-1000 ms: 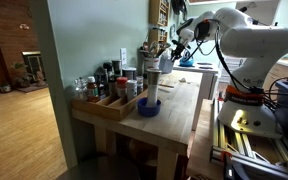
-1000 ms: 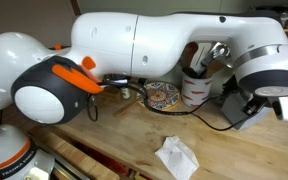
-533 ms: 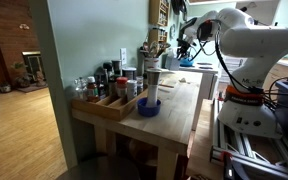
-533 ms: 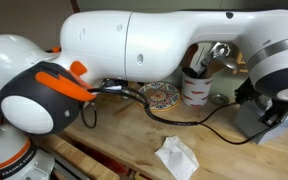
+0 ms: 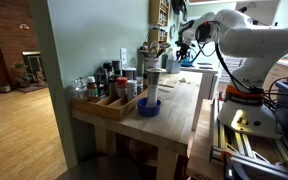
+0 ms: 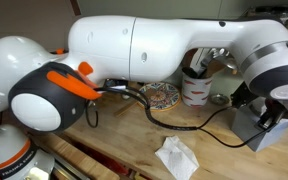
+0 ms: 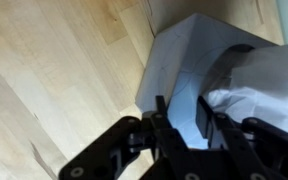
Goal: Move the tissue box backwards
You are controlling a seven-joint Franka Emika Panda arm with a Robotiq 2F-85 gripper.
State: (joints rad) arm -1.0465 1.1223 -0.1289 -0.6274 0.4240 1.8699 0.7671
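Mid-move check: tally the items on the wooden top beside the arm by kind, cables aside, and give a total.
tissue box: 1
crumpled tissue: 1
patterned plate: 1
white utensil pot: 1
small metal dish: 1
wooden stick: 1
Total: 6

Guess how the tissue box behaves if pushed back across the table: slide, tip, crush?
Probably light: the tissue box looks like thin card with tissue puffing from the top, so it should slide easily on the smooth wooden table. Its walls may dent if the end effector squeezes hard. Flat-sided, it would likely skid or twist rather than roll.
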